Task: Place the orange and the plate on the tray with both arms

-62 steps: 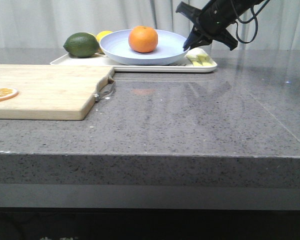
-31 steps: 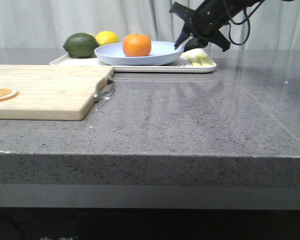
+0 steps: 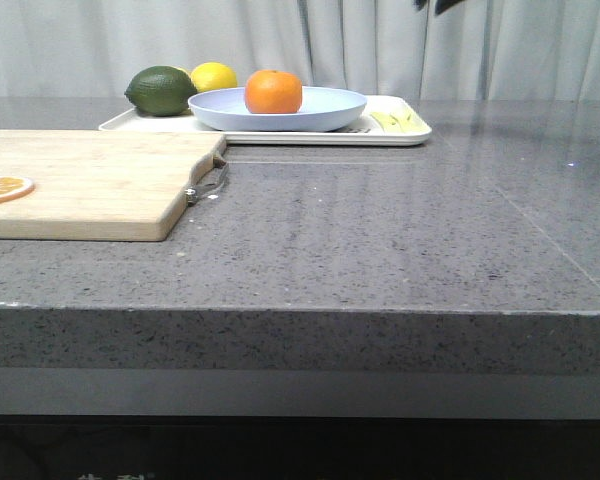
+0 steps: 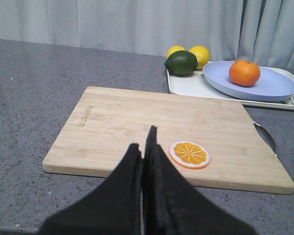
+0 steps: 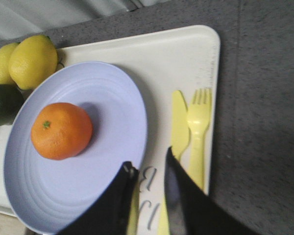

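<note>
Pale wood comes first: we see the cutting board (image 3: pixel 90 180) nearest on the grey stone table (image 3: pixel 380 260), with a flat dried orange slice (image 3: pixel 4 187) on its left part and a metal handle (image 3: pixel 212 182) at its right end. In the left wrist view, the left gripper (image 4: pixel 144 147) hangs above the near edge of the board, its black fingers pressed together with nothing between them. Beyond the board we find the cream-white tray (image 3: pixel 410 137), which carries the lavender-blue plate (image 3: pixel 330 105); the orange (image 3: pixel 273 91) sits on the plate. A dark green fruit (image 3: pixel 161 90) and two lemons (image 5: pixel 36 59) lie on the tray beside the plate, and a yellow knife and fork (image 5: pixel 200 122) on its other side. In the right wrist view, the right gripper (image 5: pixel 148 172) hovers over the tray near the plate's rim, fingers slightly parted and holding nothing.
</note>
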Controlling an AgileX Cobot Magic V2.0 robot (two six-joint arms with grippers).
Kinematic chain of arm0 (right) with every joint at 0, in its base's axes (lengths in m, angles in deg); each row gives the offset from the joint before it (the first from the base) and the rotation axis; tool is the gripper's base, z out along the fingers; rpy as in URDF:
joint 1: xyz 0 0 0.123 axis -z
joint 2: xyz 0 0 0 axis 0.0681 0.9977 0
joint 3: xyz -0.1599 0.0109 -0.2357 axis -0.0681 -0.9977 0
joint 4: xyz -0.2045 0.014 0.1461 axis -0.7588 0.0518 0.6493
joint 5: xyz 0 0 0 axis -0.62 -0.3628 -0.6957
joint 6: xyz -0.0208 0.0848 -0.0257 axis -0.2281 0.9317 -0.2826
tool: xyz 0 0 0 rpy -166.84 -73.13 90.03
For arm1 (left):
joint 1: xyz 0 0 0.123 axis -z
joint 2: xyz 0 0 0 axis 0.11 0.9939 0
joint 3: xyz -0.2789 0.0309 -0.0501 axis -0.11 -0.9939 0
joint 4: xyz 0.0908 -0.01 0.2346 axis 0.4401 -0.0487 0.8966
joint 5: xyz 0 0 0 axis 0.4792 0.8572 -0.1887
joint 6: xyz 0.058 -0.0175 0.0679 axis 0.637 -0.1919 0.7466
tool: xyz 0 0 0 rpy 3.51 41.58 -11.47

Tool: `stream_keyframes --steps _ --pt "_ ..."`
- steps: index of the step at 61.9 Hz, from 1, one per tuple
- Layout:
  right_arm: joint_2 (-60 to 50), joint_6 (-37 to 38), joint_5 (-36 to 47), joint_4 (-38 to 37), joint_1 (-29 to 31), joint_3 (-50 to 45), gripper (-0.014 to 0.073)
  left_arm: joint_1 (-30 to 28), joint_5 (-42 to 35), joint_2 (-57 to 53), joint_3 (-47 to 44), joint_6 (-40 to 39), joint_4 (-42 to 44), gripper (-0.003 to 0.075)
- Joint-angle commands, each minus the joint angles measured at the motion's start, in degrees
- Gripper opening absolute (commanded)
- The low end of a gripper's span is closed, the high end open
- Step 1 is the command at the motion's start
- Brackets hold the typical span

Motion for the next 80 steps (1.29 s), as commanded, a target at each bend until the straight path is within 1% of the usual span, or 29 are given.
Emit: stream_keyframes --steps 1,3,4,7,9,20,25,28,36,39,46,53,62,65,74,80 --pt "-5.74 -0.20 -2.57 -3.09 0.52 1.59 -0.0025 -0.15 -4.83 0.87 1.49 -0.38 -0.42 -0.0018" --pt "-6.47 -0.38 -4.60 -4.87 0.60 1.59 -0.0070 -0.15 -4.83 0.87 1.49 -0.38 -0.42 -0.0018" --pt "-6.65 -0.49 -5.28 -5.44 0.60 1.59 -0.0079 -0.15 -4.83 0.87 1.49 -0.38 -0.42 -0.0018" --pt "-7.41 -1.01 -7.73 -7.40 0.65 1.59 -0.0067 -0.15 -4.83 0.87 1.49 -0.38 -0.42 -0.0018" --pt "-8.02 -1.59 -7.83 -8.15 0.65 1.53 -0.0068 -0.15 -4.83 0.87 1.49 -0.38 -0.42 -0.0018" --pt "-12.81 -3.60 -7.94 -8.17 0.59 0.90 -0.0071 -0.15 -4.83 0.87 1.49 -0.38 -0.42 -0.0018" --pt "-16.89 -5.56 -7.94 -8.23 0.59 -2.17 -0.0071 -0.15 -4.83 0.87 1.49 -0.38 -0.42 -0.0018" --pt "-19.89 -6.33 -7.94 -8.48 0.59 -5.67 -0.0071 -0.15 -4.83 0.87 1.49 -0.38 -0.42 -0.0018" --pt "-30.24 -8.66 -7.77 -11.64 0.59 -21.22 -0.0071 -0.15 -4.83 0.87 1.49 -0.38 -0.42 -0.0018" --pt "-34.77 -9.55 -7.70 -13.93 0.59 -28.42 -0.0071 -0.15 -4.83 0.87 1.49 -0.38 -0.42 -0.0018" --pt "-42.96 -11.66 -7.59 -19.89 0.71 -41.86 -0.0071 -0.15 -4.83 0.87 1.49 -0.38 -0.42 -0.0018" --pt "-50.57 -11.96 -6.09 -23.35 0.76 -54.45 -0.0071 -0.15 -4.83 0.87 1.49 -0.38 -0.42 -0.0018" --pt "-61.07 -11.66 0.70 -23.36 0.76 -71.41 -0.0071 -0.15 -4.83 0.87 1.49 -0.38 -0.42 -0.0018" --pt "-65.59 -11.96 4.32 -22.68 0.76 -78.40 -0.0071 -0.15 -4.83 0.87 1.49 -0.38 -0.42 -0.0018" --pt "-77.67 -11.66 15.03 -21.40 0.76 -95.10 -0.0071 -0.15 -4.83 0.87 1.49 -0.38 -0.42 -0.0018" --pt "-85.08 -11.66 21.47 -19.48 0.76 -103.65 -0.0071 -0.15 -4.83 0.87 1.49 -0.38 -0.42 -0.0018"
